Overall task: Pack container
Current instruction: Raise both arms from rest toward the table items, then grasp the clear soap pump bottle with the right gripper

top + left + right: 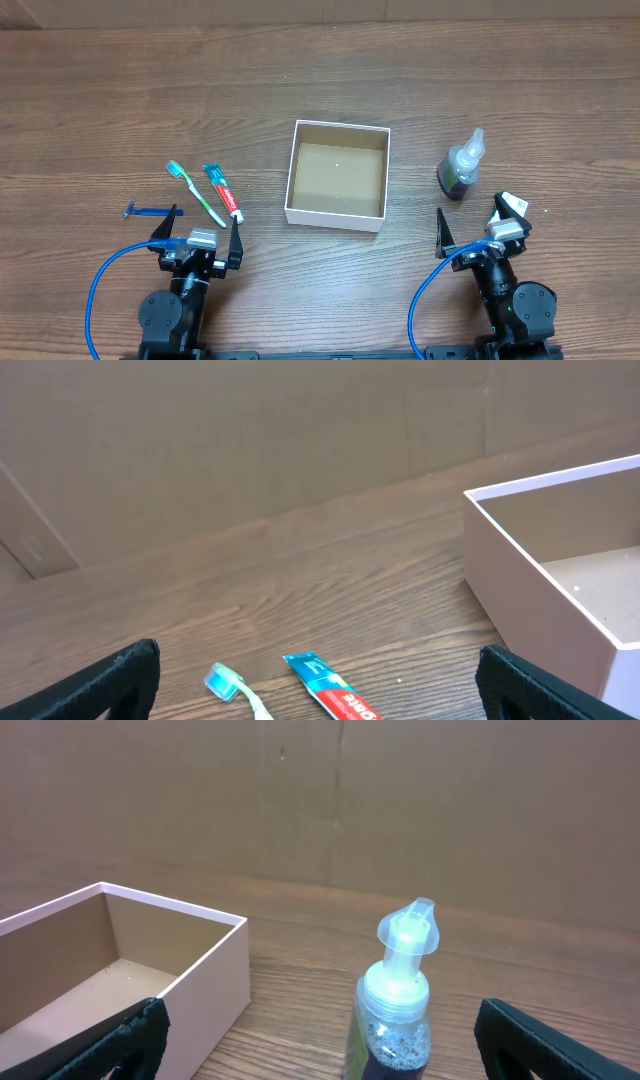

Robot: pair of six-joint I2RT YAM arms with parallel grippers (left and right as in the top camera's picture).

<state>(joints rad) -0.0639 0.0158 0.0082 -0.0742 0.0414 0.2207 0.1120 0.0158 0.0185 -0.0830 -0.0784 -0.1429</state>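
The container [291, 190], a square shallow box, white outside and brown inside, sits empty at mid-table; it also shows in the left wrist view [500, 550] and the right wrist view [215, 980]. A green toothbrush [195, 192] and a toothpaste tube [224, 192] lie left of it, also in the left wrist view: toothbrush [232, 686], tube [330, 690]. A blue razor [150, 211] lies further left. A foam pump bottle [462, 166] stands right of the box [397, 1010]. My left gripper [204, 228] is open just in front of the toothbrush and tube. My right gripper [470, 227] is open just in front of the bottle.
A small white item [514, 204] lies by the right gripper's right finger. A cardboard wall stands behind the table [400, 800]. Wood-grain tabletop [320, 80] extends all round the box.
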